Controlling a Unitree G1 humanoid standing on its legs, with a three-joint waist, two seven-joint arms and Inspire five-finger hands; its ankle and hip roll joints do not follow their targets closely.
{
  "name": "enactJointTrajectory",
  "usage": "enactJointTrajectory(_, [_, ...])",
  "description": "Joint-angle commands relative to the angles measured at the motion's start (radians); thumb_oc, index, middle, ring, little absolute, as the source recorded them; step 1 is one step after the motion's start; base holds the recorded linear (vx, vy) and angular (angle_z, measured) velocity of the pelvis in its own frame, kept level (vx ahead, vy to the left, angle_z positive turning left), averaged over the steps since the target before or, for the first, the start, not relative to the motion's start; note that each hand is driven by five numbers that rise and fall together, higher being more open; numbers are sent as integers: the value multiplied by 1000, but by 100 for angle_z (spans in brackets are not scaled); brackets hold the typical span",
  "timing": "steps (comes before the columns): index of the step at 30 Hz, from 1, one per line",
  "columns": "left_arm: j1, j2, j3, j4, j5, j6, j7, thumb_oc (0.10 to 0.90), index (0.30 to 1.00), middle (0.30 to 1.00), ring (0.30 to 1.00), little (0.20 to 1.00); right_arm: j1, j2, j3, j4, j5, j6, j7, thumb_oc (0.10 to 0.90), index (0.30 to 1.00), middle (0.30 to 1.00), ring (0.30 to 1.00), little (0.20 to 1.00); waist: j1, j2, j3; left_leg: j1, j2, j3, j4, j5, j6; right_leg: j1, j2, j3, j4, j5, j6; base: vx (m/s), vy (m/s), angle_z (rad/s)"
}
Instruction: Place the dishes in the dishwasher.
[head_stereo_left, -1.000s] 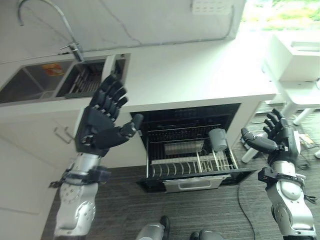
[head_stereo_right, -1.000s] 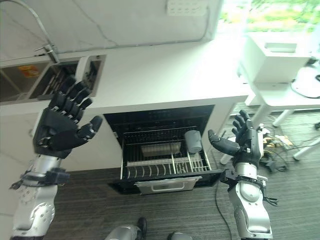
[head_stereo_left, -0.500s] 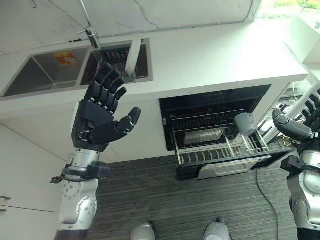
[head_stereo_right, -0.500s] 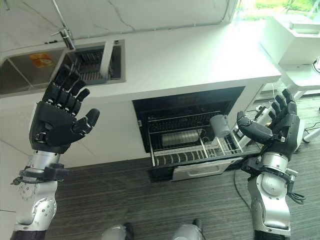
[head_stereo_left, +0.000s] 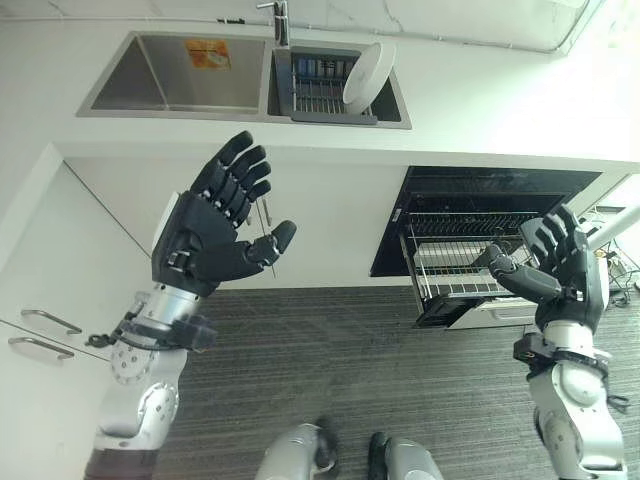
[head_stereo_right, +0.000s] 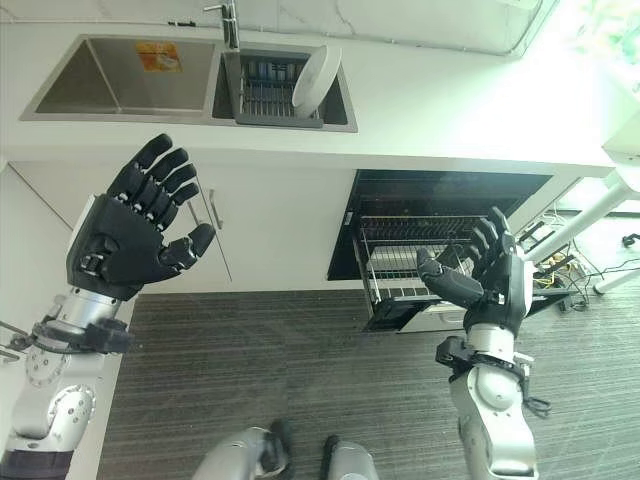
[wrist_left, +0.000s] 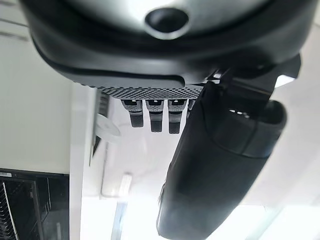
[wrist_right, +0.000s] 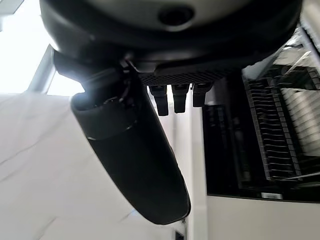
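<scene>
A white plate (head_stereo_left: 366, 76) stands on edge in the dark rack (head_stereo_left: 320, 95) in the right basin of the sink (head_stereo_left: 170, 85). Below the counter, the dishwasher (head_stereo_left: 480, 215) is open with its wire rack (head_stereo_left: 450, 268) pulled out. My left hand (head_stereo_left: 210, 232) is raised in front of the cabinet, fingers spread, open and empty. My right hand (head_stereo_left: 555, 270) is raised in front of the pulled-out rack, open and empty too. The plate (wrist_left: 107, 127) also shows past the left hand's fingers (wrist_left: 152, 114) in the left wrist view.
A white counter (head_stereo_left: 500, 100) runs above the dishwasher. A faucet (head_stereo_left: 280, 15) stands behind the sink. White cabinet doors with handles (head_stereo_left: 40, 330) are at the left. Dark grey floor (head_stereo_left: 330, 360) lies in front.
The camera has swung left: the sink and plate now sit at top centre and the dishwasher at the right. Both hands remain raised and open.
</scene>
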Motion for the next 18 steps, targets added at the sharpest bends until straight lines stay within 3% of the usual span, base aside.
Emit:
enactJointTrajectory(1, [-59, 57, 13, -144, 28, -129, 9, 800, 900, 900, 900, 900, -73, -35, -74, -31, 20, -137, -9, 800, 900, 900, 900, 900, -21, -37, -108, 134, 55, -22, -114, -79, -66, 73, 34, -39, -205, 103, 9, 208, -251, 40])
enactJointTrajectory(7, [-53, 53, 10, -160, -3, -160, 38, 800, 900, 900, 900, 900, -110, -76, -60, -22, -8, -115, 10, 800, 900, 900, 900, 900, -27, -6, -128, 178, 86, 24, -114, -45, -97, 123, 78, -29, -205, 44, -42, 220, -317, 30])
enactJointTrajectory(8, [-45, 43, 11, -164, 2, -161, 40, 800, 900, 900, 900, 900, -110, -86, -66, -21, -3, -116, 19, 800, 900, 900, 900, 900, -24, -11, -129, 188, 83, 30, -114, -30, -106, 126, 75, -29, -205, 40, -50, 157, -302, 4])
enactJointTrajectory(10, [-24, 23, 20, -170, 9, -167, 37, 800, 900, 900, 900, 900, -99, -95, -76, -24, 3, -117, 47, 800, 900, 900, 900, 900, -11, -36, -124, 215, 56, 33, -114, 69, -126, 133, 53, -15, -205, 38, -65, 139, -302, -10])
enactJointTrajectory(11, [-2, 6, 31, -182, 15, -172, 29, 800, 900, 900, 900, 900, -90, -103, -84, -30, 2, -116, 74, 800, 900, 900, 900, 900, 3, -57, -105, 160, 34, 12, 22, 111, -136, 143, 37, -1, -205, 35, -83, 93, -246, -38])
enactJointTrajectory(12, [6, -8, 31, -184, 27, -172, 26, 800, 900, 900, 900, 900, -86, -100, -84, -30, 2, -121, 87, 800, 900, 900, 900, 900, 3, -55, -99, 123, 47, 3, 67, 119, -138, 146, 45, 1, -205, 37, -88, 125, -133, -30])
enactJointTrajectory(13, [-4, -16, 18, -168, 38, -172, 25, 800, 900, 900, 900, 900, -110, -87, -66, -19, -14, -119, 75, 800, 900, 900, 900, 900, 0, -46, -96, 133, 59, 24, -80, 96, -121, 149, 58, 14, -205, 34, -78, 132, 123, -29])
enactJointTrajectory(14, [2, -11, 16, -159, 36, -177, 20, 800, 900, 900, 900, 900, -126, -77, -50, -14, -27, -114, 74, 800, 900, 900, 900, 900, -1, -11, -87, 85, 101, 18, -114, 57, -125, 162, 92, 22, -205, 22, -66, 213, 305, 26])
enactJointTrajectory(15, [13, -4, 18, -150, 28, -190, 15, 800, 900, 900, 900, 900, -121, -80, -44, -15, -28, -118, 87, 800, 900, 900, 900, 900, -2, 23, -89, 11, 143, -23, -114, 74, -155, 174, 127, 36, -205, 8, -62, 207, 336, 36])
enactJointTrajectory(18, [30, -8, 27, -143, -5, -220, 3, 800, 900, 900, 900, 900, -103, -110, -60, -15, -10, -123, 133, 800, 900, 900, 900, 900, 11, 37, -93, -78, 156, -91, -114, 126, -179, 222, 162, 80, -205, -39, -75, 242, 324, 13])
